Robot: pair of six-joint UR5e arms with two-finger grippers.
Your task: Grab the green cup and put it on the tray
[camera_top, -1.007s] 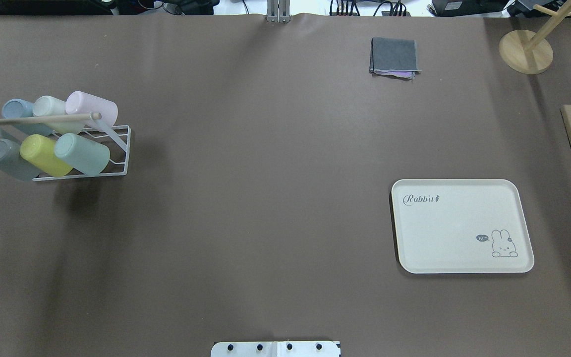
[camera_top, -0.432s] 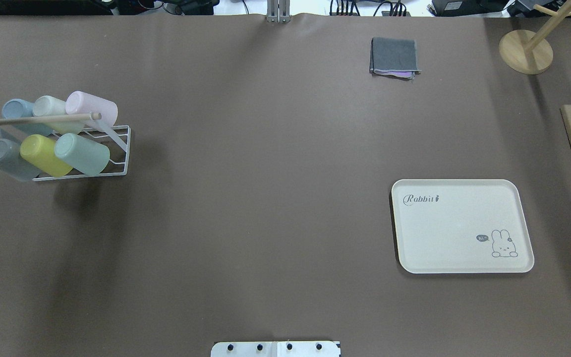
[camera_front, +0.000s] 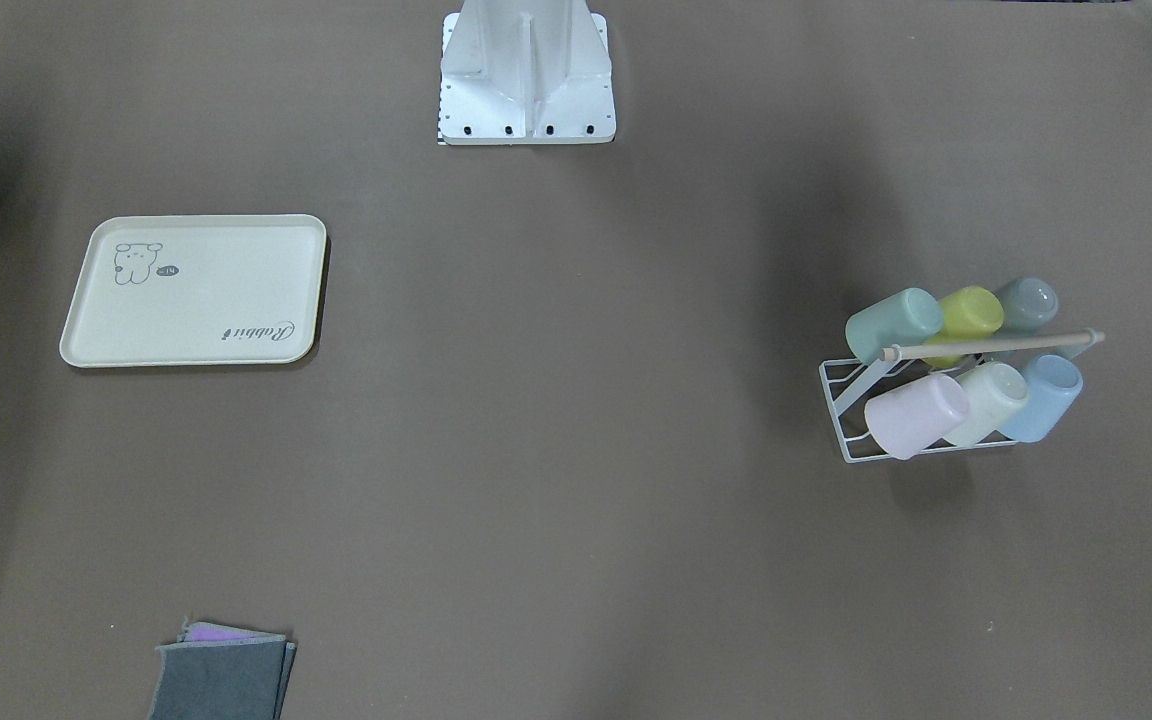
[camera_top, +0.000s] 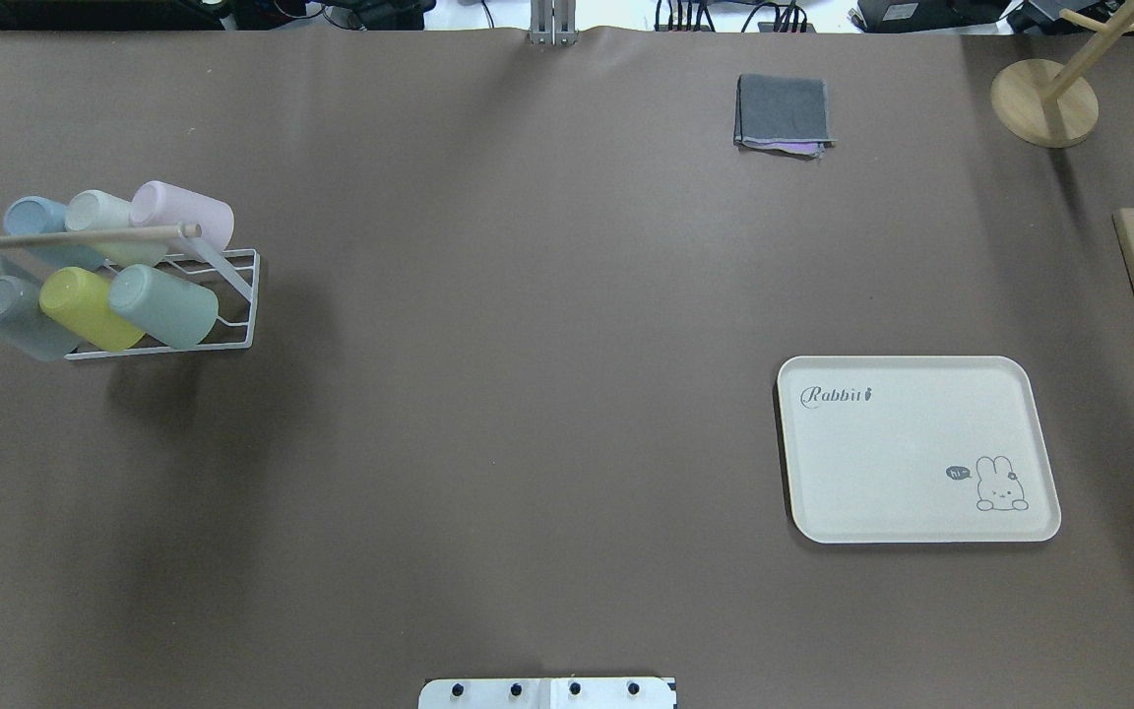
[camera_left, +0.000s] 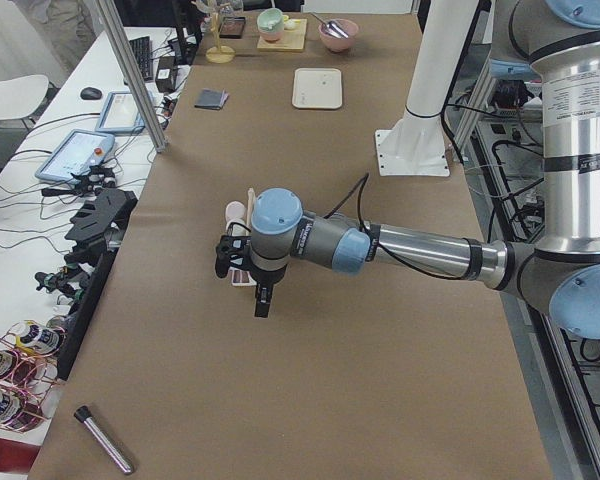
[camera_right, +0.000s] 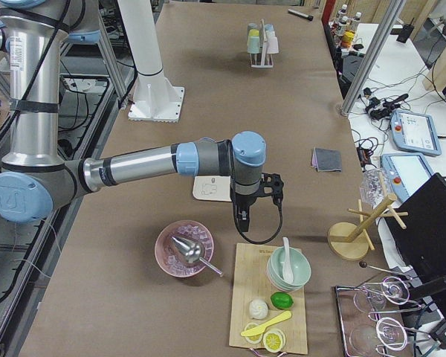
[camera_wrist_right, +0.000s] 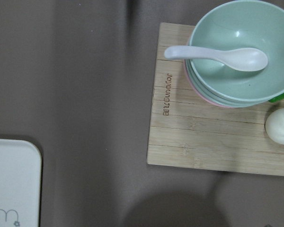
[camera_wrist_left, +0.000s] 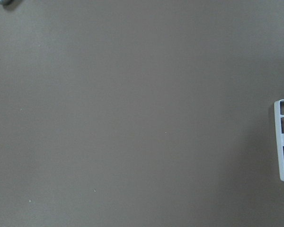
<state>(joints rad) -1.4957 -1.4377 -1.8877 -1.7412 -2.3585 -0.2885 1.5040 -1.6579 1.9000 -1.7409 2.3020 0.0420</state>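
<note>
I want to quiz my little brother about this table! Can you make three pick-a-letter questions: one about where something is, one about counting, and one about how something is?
1. The tray is: A) holding a cup; B) holding nothing; C) flipped face down.
2. Where is the green cup? A) on the tray; B) on the floor; C) in the white wire rack.
3. How many cups are in the rack? A) six; B) four; C) eight.

Answers:
1 B: its printed face shows bare in both table views.
2 C: it leans in the rack's row nearer the robot, at the end toward the tray.
3 A: there are two rows of three.
</note>
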